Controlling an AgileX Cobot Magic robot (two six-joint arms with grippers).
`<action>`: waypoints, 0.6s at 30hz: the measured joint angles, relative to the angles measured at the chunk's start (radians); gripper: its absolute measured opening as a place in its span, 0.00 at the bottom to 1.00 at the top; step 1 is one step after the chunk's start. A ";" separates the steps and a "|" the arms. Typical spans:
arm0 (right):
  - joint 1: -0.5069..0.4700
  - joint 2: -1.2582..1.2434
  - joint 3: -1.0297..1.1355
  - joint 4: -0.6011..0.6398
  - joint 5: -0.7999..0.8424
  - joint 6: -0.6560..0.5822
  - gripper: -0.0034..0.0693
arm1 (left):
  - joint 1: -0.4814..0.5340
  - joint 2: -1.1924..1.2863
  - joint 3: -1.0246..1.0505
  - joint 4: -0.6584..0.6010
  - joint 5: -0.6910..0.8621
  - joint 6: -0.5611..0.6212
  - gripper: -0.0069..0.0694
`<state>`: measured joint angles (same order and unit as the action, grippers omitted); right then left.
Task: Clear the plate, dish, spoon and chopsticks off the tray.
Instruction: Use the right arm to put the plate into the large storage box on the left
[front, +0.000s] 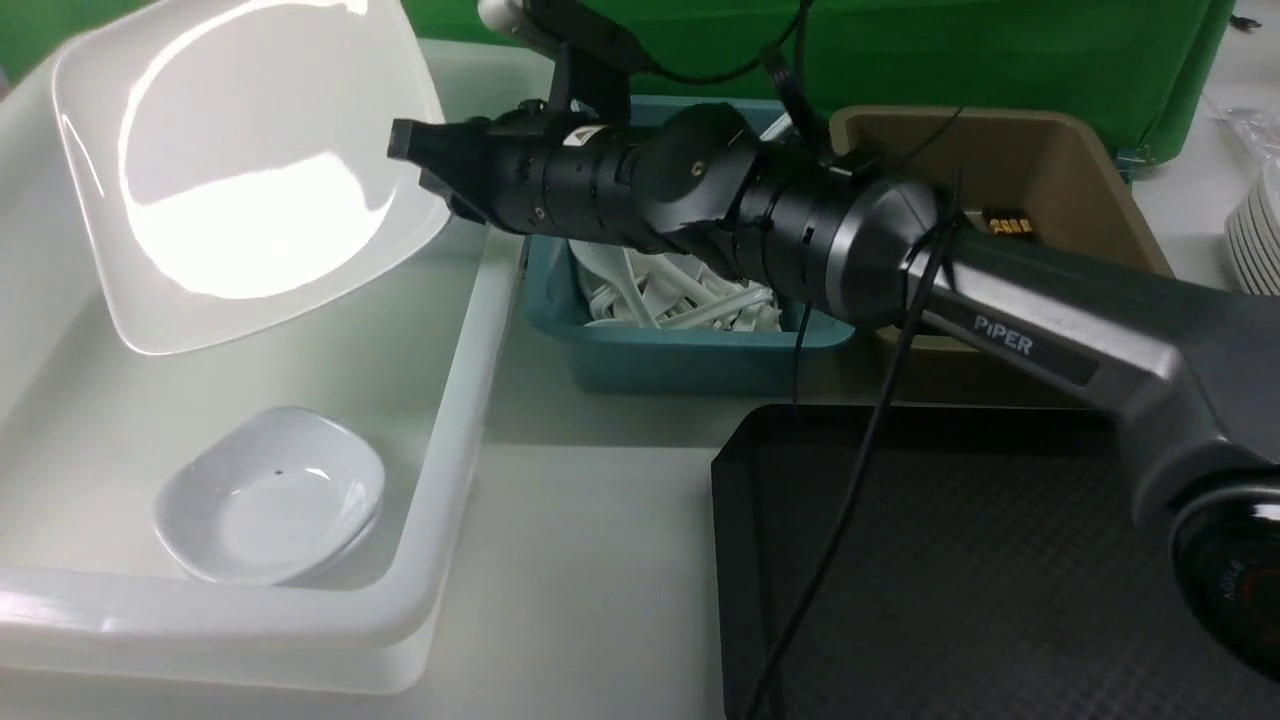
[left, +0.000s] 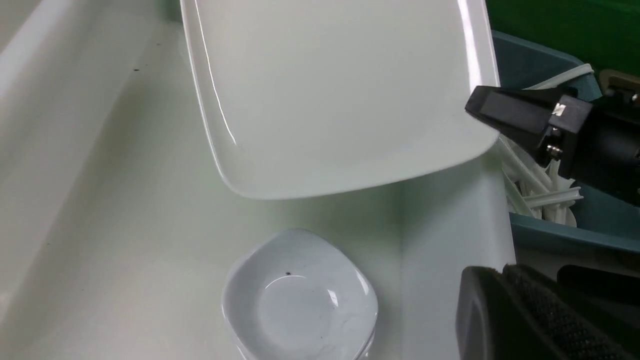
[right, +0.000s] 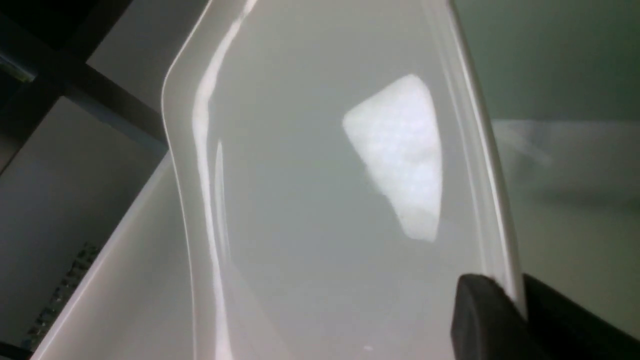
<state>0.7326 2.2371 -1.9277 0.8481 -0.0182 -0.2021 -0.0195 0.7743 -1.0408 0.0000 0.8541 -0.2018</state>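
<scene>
Aloft, right claw (front: 430, 170) pinches glossy rounded-square plate (front: 240, 170) over white tub (front: 440, 480).

Pale desk (front: 600, 520) and its load.
White plastic tub (front: 455, 430) at left; teal plastic bin (front: 680, 355) and tan plastic bin (front: 1090, 170) farther back; black diamond-textured rectangular tray (front: 950, 560) near right; stacked round white plates (front: 1258, 235) far right.

White tub (front: 455, 420), teal bin (front: 680, 355), tan bin (front: 1060, 165)
</scene>
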 joint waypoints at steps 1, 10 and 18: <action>0.005 0.007 0.000 0.001 -0.019 0.014 0.12 | 0.000 0.000 0.000 0.000 0.000 0.000 0.10; 0.013 0.027 0.000 0.009 -0.088 0.055 0.12 | 0.000 0.000 0.000 0.009 0.021 -0.003 0.10; 0.013 0.027 0.000 0.010 -0.057 0.056 0.12 | 0.000 0.000 0.000 0.013 0.026 -0.006 0.10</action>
<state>0.7452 2.2644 -1.9277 0.8578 -0.0754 -0.1466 -0.0195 0.7743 -1.0408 0.0133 0.8803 -0.2080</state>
